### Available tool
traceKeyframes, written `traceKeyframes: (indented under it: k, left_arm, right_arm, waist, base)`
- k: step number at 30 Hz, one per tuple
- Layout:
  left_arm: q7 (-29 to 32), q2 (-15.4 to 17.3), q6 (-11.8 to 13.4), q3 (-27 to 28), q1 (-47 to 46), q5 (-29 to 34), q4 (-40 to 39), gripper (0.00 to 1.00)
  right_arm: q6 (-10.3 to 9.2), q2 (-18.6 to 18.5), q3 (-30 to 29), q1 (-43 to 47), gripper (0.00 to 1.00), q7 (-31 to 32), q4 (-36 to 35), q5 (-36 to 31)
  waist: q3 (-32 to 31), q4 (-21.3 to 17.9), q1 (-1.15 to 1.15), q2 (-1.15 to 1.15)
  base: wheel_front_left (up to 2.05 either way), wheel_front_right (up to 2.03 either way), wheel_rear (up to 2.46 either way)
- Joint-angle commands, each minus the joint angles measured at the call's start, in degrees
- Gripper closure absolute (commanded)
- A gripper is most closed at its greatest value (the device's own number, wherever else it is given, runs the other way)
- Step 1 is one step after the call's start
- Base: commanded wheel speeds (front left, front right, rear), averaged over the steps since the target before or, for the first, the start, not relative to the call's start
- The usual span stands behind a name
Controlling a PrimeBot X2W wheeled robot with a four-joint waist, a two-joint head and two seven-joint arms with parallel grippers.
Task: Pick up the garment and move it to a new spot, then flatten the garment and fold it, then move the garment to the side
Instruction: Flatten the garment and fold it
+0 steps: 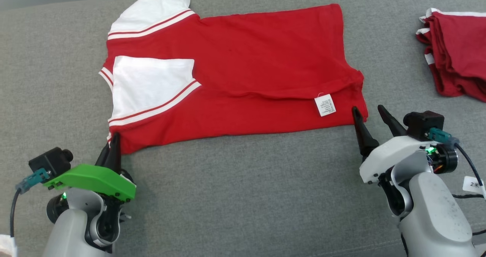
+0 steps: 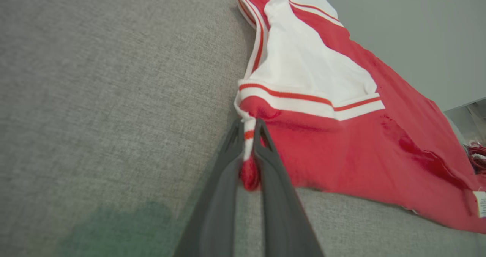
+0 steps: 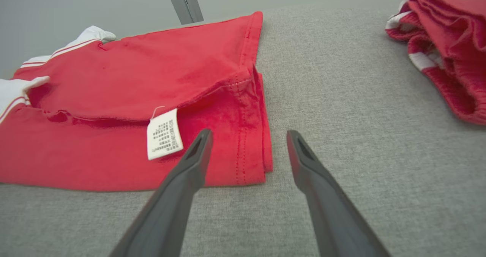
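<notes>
the garment (image 1: 246,59) is likely handling soft and limp; left gripper (image 1: 114,137) is clamping its corner farthest from the label (image 1: 325,105), right gripper (image 1: 367,109) is hovering spread at the corner beside the label.

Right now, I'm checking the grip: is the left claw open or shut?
Shut: the left claw pinches the red garment's striped corner between its fingers.
</notes>
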Motion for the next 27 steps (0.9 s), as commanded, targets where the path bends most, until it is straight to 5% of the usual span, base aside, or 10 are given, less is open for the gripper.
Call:
traceKeyframes:
  k: [1,6,7,8,13,20,27]
  left_arm:
    - [-0.63,0.29,-0.34,-0.14,-1.13,0.49,-0.64,1.0]
    - [-2.21,0.03,-1.08,-0.91,-1.75,1.15,-3.22,1.0]
    - [-2.22,0.01,-1.1,-1.1,-1.8,1.31,-3.75,1.0]
    - [-2.46,-0.04,-1.24,-1.38,-1.83,1.45,-4.2,1.0]
    - [-3.06,0.1,-1.32,-2.18,-1.42,2.05,-6.21,1.0]
    - [-3.16,1.55,-1.32,-2.42,-0.16,2.86,-10.62,1.0]
    - [0.18,4.6,0.68,-2.96,5.06,4.04,-20.4,1.0]
  right_arm:
    - [-0.03,-0.13,-0.11,-0.62,0.0,0.98,1.26,-0.57]
    - [-0.03,-0.13,-1.08,-2.52,0.0,3.64,6.22,-0.02]
    - [-0.03,-0.14,-1.12,-2.91,0.1,3.72,6.98,0.41]
    - [-0.03,-0.15,-0.9,-3.34,0.5,3.86,7.83,0.47]
    - [-0.03,-0.14,0.32,-5.08,1.0,3.07,10.05,2.05]
    - [-0.03,-0.17,-1.25,-6.26,1.0,2.3,8.04,2.24]
    - [-0.03,-2.5,-1.85,-0.34,1.0,8.38,-2.81,5.96]
  waist:
    - [0.03,0.42,0.0,0.0]
    - [-0.02,1.76,0.0,0.0]
    - [-0.08,1.92,0.0,0.0]
    - [-0.16,2.12,0.0,0.0]
    - [-0.77,2.46,0.0,0.0]
    - [-2.97,2.18,0.0,0.0]
    - [-6.14,2.26,0.0,0.0]
  base:
    - [0.0,0.0,0.0]
    - [0.0,0.0,0.0]
    - [0.0,0.0,0.0]
    - [0.0,0.0,0.0]
    - [0.0,0.0,0.0]
    - [0.0,0.0,0.0]
    - [0.0,0.0,0.0]
